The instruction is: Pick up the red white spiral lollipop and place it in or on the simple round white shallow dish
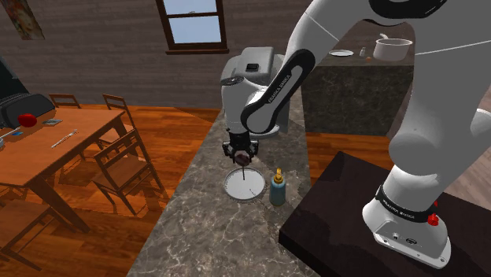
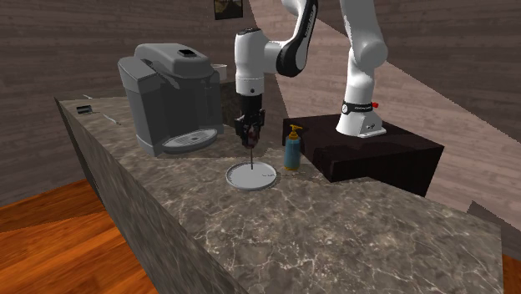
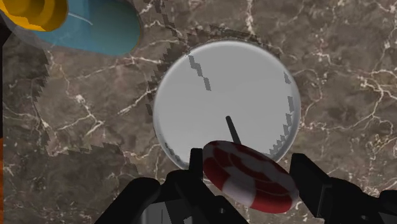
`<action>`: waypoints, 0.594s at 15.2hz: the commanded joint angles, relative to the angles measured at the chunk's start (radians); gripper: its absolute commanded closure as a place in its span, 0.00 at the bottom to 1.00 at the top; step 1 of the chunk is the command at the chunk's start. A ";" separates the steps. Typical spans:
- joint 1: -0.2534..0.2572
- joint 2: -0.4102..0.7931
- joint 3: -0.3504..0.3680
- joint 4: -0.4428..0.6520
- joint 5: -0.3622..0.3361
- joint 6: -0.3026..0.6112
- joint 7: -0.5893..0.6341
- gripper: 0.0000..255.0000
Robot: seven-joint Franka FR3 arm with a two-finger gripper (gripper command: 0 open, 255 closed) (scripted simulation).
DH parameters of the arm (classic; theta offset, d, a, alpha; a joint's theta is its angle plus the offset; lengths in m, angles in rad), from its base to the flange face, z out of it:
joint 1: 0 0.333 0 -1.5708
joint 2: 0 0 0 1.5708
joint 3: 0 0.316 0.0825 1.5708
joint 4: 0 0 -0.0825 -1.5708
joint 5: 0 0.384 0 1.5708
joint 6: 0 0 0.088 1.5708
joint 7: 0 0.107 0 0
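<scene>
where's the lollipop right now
The lollipop is clasped in the gripper just above the white dish on the counter, stick down; in the shoulder view the blue bottle stands to their right.

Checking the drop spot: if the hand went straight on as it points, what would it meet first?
The white dish directly beneath; the stick of the held lollipop would probably touch first.

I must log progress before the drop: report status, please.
Jaws shut on lollipop, stick down. Over dish, not released. Bottle beside dish, clear of path.

Shoulder behind, second across counter [image 2: 334,225], wrist above dish [image 3: 222,95]
</scene>
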 commanded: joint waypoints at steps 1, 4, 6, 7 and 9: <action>0.000 0.000 0.000 0.000 0.000 0.000 0.000 1.00; 0.000 0.000 0.000 0.000 0.000 0.000 0.000 0.00; 0.000 0.000 0.000 0.000 0.000 0.000 0.000 0.00; 0.000 0.000 0.000 0.000 0.000 0.000 0.000 0.00; 0.000 0.000 0.000 0.000 0.000 0.000 0.000 0.00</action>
